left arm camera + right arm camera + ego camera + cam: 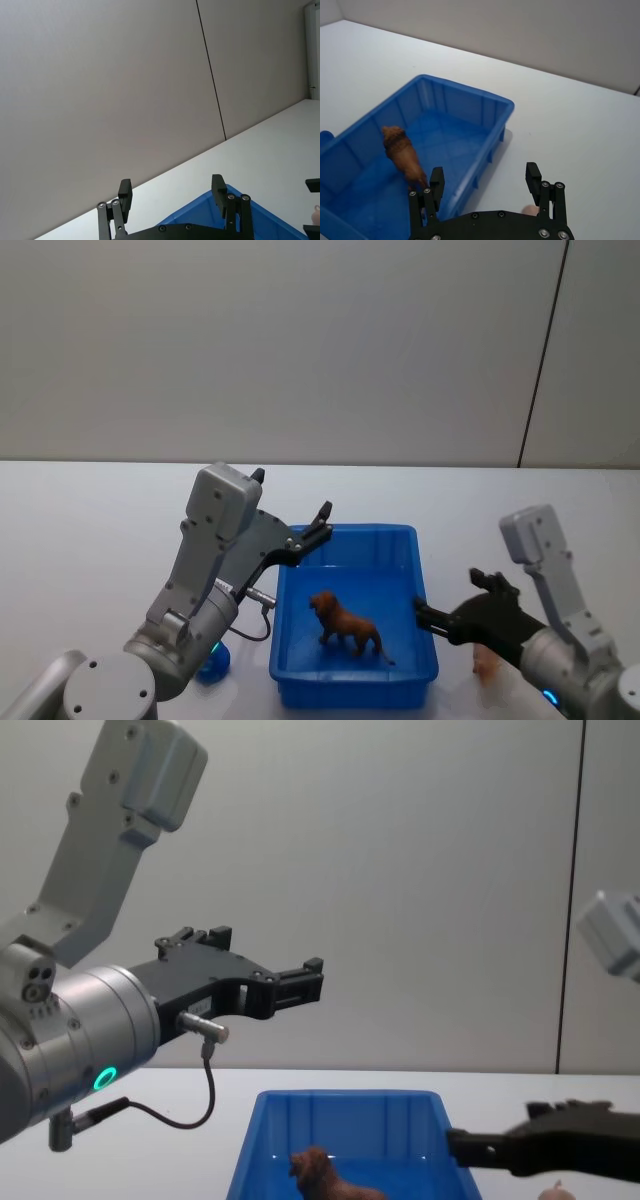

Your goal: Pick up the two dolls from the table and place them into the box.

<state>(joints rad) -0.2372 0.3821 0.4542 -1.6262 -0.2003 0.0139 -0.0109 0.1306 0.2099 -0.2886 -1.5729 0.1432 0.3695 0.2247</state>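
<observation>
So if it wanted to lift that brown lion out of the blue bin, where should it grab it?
Probably the torso of the lion, between fore and hind legs, coming straight down from above. It stands upright on its legs, so its back is exposed and its flanks narrow; the tall walls of the box block a sideways approach.

The box (350, 531) is open from above, with nothing over its middle. The lion doll (345, 624) stands on the floor toward the box's near wall, so the far half of the floor is free. The left gripper (171, 186) hangs high over the box's far left corner, fingers spread, and crowds that approach. The right gripper (449, 592) sits low at the box's right rim, fingers apart, and hems in the pink doll (486, 665) just right of the box. The blue doll (213, 663) lies by the box's near left corner, under the left arm. Beyond the box, the table (90, 530) is an open run.
</observation>
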